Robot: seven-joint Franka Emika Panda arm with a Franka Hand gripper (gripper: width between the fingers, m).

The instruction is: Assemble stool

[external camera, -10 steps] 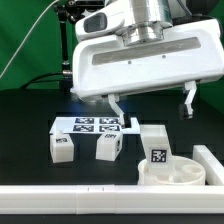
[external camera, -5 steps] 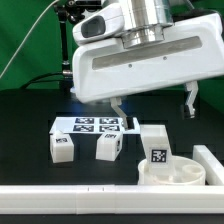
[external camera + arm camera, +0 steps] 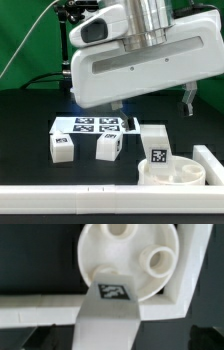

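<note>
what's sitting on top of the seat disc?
One leg stands upright on the seat disc. Two holes are open. Its base covers the spot beneath, so whether it sits in a hole is hidden.

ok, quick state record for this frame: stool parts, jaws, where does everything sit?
seat disc: flat on table, in the corner of the rail, exterior view's right
mounted leg: upright on the seat; how firmly fixed, cannot tell
far-left leg: loose on table
middle leg: loose on table, in front of the marker board
jaws: open, holding nothing, raised above the parts
legs not yet fitted: two
</note>
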